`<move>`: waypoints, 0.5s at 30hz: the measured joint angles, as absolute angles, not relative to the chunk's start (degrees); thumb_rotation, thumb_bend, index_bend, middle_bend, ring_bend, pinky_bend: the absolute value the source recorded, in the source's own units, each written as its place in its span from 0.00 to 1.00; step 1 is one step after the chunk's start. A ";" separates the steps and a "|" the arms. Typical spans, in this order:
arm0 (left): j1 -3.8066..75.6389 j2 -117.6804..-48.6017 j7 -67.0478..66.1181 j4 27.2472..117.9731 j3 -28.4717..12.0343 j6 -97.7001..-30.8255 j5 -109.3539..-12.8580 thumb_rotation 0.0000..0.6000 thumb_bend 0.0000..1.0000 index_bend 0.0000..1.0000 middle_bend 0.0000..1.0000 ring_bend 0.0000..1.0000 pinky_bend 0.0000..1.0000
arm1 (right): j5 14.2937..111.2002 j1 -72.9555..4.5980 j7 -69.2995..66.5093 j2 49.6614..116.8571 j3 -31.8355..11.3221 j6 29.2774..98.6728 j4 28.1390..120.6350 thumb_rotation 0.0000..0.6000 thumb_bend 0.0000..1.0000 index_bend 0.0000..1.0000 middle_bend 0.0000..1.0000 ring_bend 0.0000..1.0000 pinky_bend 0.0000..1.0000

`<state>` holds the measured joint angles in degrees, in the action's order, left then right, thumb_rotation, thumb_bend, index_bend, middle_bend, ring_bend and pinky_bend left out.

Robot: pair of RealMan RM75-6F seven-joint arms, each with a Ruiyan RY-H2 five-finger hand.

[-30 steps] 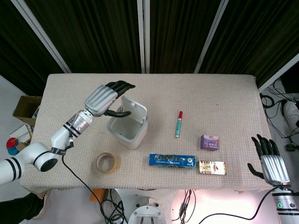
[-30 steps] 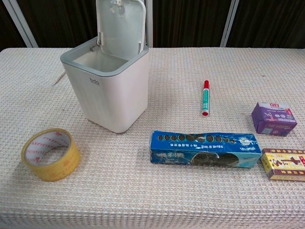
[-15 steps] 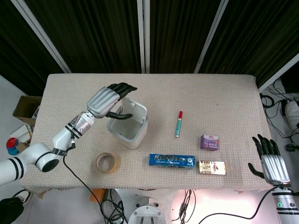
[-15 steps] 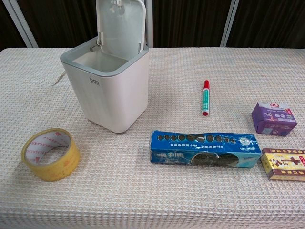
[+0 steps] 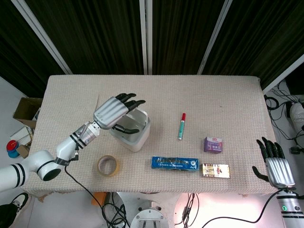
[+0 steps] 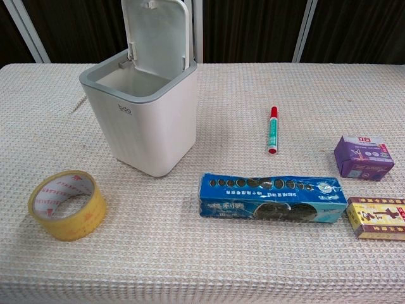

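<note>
The left hand [image 5: 114, 113], fingers spread and grasping nothing, hovers over the open white bin [image 6: 145, 117] at the worktop's left; closing its raised lid [image 6: 157, 35] likely needs a downward push.

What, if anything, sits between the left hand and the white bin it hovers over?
Nothing visible does. The left hand hangs directly above the white bin, fingers spread over its open mouth. The lid stands raised at the back, behind the opening. The tape roll lies off to the side.
</note>
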<state>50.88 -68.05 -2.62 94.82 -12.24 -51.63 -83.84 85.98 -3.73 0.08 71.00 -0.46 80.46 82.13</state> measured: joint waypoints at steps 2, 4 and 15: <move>50.46 -67.53 -3.54 95.82 -11.62 -52.19 -84.39 0.00 0.08 0.12 0.35 0.11 0.23 | 86.00 -3.76 0.18 71.08 -0.46 80.44 82.12 1.00 0.22 0.00 0.00 0.00 0.00; 49.73 -66.77 -4.47 96.97 -10.90 -53.23 -85.20 0.00 0.08 0.12 0.37 0.11 0.23 | 86.06 -3.78 0.29 71.12 -0.44 80.46 82.13 1.00 0.22 0.00 0.00 0.00 0.00; 43.92 -64.93 -7.93 100.20 -4.36 -59.17 -91.55 0.06 0.06 0.13 0.40 0.11 0.23 | 86.62 -4.33 0.62 71.20 0.00 79.47 82.35 1.00 0.23 0.00 0.00 0.00 0.00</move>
